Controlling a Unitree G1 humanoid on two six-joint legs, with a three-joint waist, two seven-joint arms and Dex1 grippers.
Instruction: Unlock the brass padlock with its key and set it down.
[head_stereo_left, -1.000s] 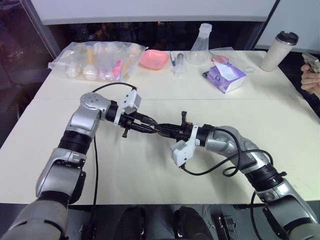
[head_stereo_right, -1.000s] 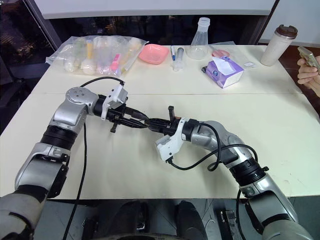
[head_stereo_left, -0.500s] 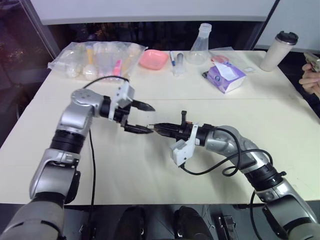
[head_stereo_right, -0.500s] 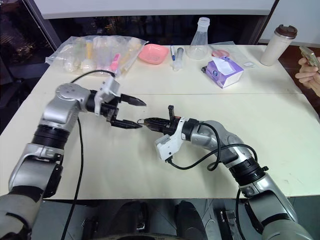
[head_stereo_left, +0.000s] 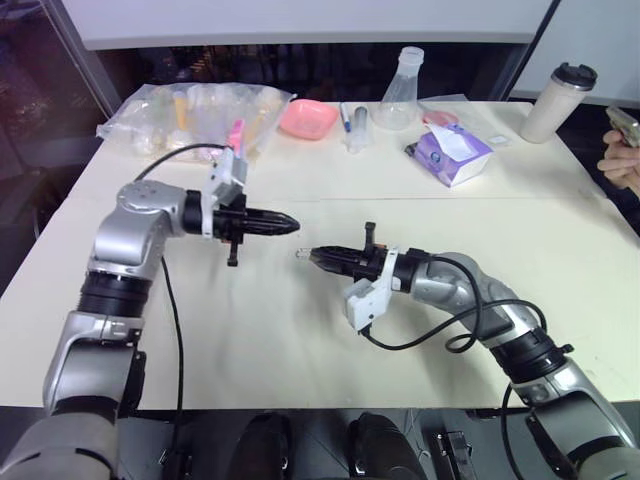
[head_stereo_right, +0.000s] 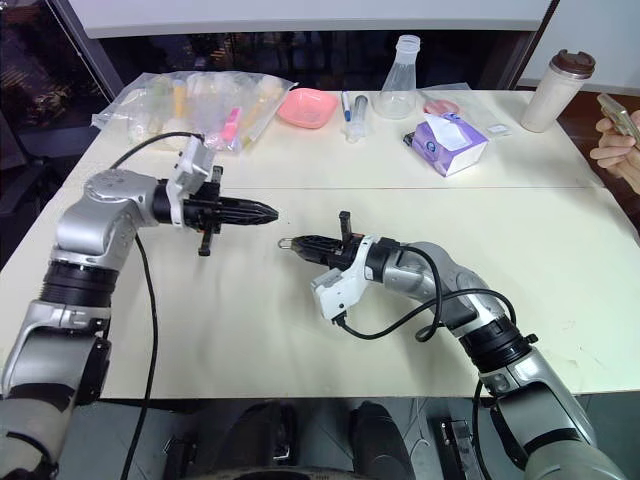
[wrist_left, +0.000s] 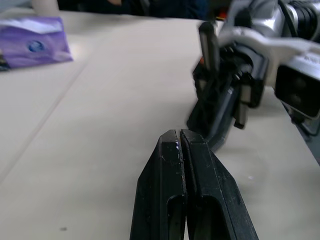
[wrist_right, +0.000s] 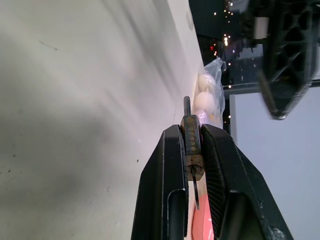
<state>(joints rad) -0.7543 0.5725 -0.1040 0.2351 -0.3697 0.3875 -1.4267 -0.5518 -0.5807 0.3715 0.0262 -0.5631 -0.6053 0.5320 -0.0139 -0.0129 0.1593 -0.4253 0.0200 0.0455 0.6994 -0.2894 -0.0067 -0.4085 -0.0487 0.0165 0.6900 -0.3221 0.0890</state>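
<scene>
One brass padlock (wrist_right: 192, 146), two grippers

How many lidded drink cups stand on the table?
1: a tall travel cup with a dark lid, at the table's far right corner. Others could be hidden beyond the frame.

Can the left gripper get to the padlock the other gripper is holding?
Probably yes. The left gripper hangs shut close to the brass padlock, which the right gripper clamps above the table, with only open air between them.

A dull, tarnished brass padlock (wrist_right: 192, 146) sits between matt black plastic fingers (wrist_right: 170, 185). The table (head_stereo_left: 300, 340) is smooth matt cream. A glossy pink bowl (head_stereo_left: 307, 118) lies behind.
</scene>
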